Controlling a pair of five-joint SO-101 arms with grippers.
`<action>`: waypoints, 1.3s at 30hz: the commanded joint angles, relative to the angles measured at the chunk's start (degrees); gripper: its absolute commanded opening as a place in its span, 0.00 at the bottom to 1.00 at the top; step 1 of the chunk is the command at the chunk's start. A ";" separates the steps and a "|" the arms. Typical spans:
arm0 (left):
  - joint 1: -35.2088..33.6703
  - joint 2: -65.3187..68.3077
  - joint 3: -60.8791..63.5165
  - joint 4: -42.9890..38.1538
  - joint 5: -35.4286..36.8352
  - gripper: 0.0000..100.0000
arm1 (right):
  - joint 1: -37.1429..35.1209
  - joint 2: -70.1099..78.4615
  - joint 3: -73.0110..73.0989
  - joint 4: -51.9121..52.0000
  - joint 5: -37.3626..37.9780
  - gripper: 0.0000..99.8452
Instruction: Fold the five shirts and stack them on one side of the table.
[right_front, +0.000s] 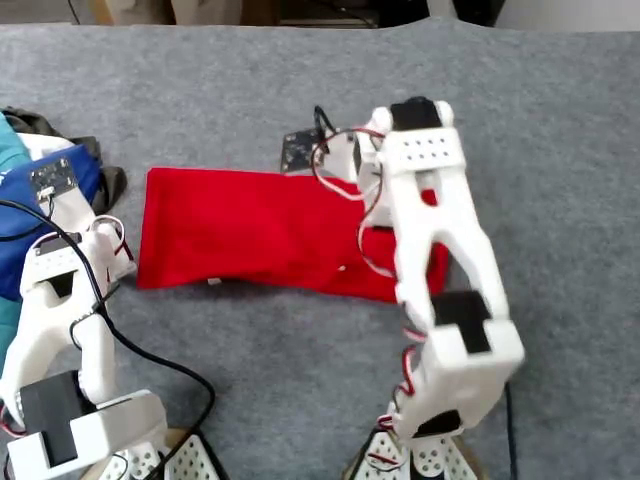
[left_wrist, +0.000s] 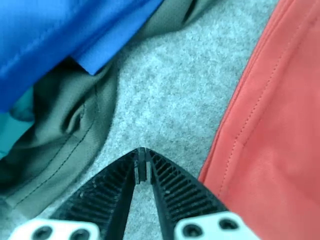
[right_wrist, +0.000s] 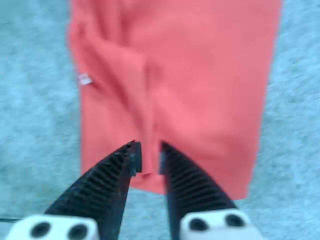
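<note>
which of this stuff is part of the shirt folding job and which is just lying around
Job: red shirt, blue shirt, dark olive shirt, teal shirt.
Lying about: black cable, grey table cover.

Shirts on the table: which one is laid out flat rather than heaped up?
The red shirt, spread as a long strip mid-table. The blue shirt, dark shirt and teal shirt lie bunched together off to one side.
</note>
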 joint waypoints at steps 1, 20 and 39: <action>0.00 0.04 -2.20 0.26 -0.44 0.02 | 0.22 -11.65 10.33 0.62 0.26 0.07; 0.09 -0.04 -2.20 0.44 -0.18 0.02 | -10.15 -7.87 30.02 -24.18 -12.84 0.00; 0.09 -0.04 -2.20 0.44 -0.18 0.02 | -10.42 14.20 9.54 -26.37 -13.10 0.00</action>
